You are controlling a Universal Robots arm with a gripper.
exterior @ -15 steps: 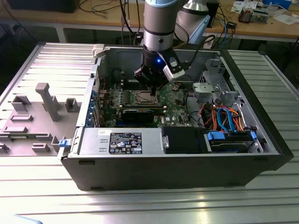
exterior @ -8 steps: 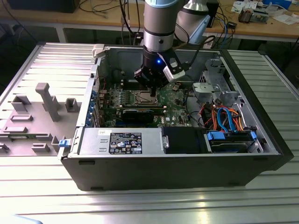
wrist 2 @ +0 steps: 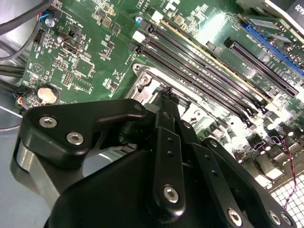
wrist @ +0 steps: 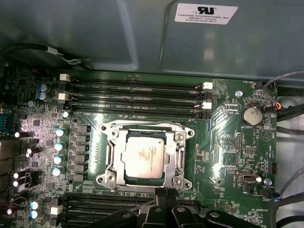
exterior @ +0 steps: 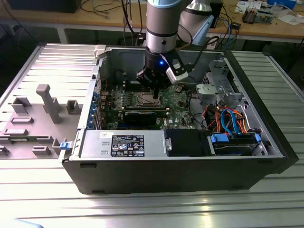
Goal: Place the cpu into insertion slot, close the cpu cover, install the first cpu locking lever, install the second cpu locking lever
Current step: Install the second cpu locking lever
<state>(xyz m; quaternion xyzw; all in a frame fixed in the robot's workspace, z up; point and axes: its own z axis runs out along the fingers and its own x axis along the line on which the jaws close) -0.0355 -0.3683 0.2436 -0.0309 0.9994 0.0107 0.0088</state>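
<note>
The small flat square cpu with its dull silver-grey metal top lies flat inside the square insertion slot, seated level within the socket's grey metal rim on the green motherboard. The thin grey metal cpu cover frames the chip on all sides, its large square opening leaving the chip's top bare; whether it is pressed fully down I cannot tell.

My black gripper hangs just beside the socket, at the edge next to a row of long black memory slots, and its slim fingertips look pressed together with nothing between them, their ends right at the socket's rim. In the exterior view my gripper points straight down over the socket, in the middle of the open dark grey computer case.

On the far side of the other memory slots from the socket rises the grey metal case wall. A round silver coin battery sits on the board well off to one side of the socket. Bundled orange and blue cables lie toward the exterior view's right of the socket.
</note>
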